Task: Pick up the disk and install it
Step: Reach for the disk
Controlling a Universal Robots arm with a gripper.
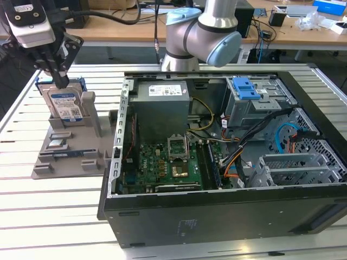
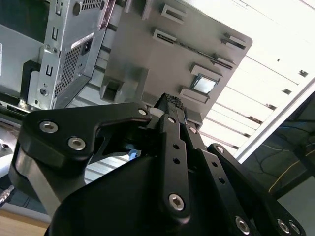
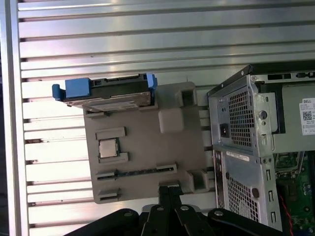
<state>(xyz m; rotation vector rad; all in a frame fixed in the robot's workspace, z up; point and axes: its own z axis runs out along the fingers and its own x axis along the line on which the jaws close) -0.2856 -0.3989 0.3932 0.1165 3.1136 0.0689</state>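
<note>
I see the arm rising from its base joint [image 1: 201, 33] behind the open computer case [image 1: 217, 216] and reaching out over the slatted aluminium table [image 1: 54, 216]. The wrist is turned downward, so the claw [image 1: 57, 78] points at the table with a slight tilt. The claw is closed and empty. In both wrist views its black fingers [image 3: 165, 195] [image 2: 172, 130] run together into one narrow tip with nothing between them.

The disk [image 1: 64, 104] stands on edge just under the claw, seated in a slot of the grey parts holder [image 1: 70, 157] with its label facing the exterior camera. In that view the claw tip meets the disk's top edge, and I can't tell whether they touch. In the first wrist view the disk [image 3: 110, 96], with its blue carrier rail [image 3: 78, 88], stands at the end of the holder [image 3: 142, 132] farthest from the fingertips. A processor chip [image 3: 108, 147] lies in a recess between the disk and the fingertips.

On the claw's side away from the case there are bare slats out to the table's edge rail [image 3: 12, 123], so that side is open. On the other side, the holder's edge sits just beside the case's perforated rear wall [image 3: 241, 118]. I can't tell whether they touch.

Inside the case, the power supply box [image 1: 162, 105] and the motherboard [image 1: 168, 162] lie nearest the claw. The drive cage with its blue latch [image 1: 244, 86] is well apart, toward the exterior view's right.
</note>
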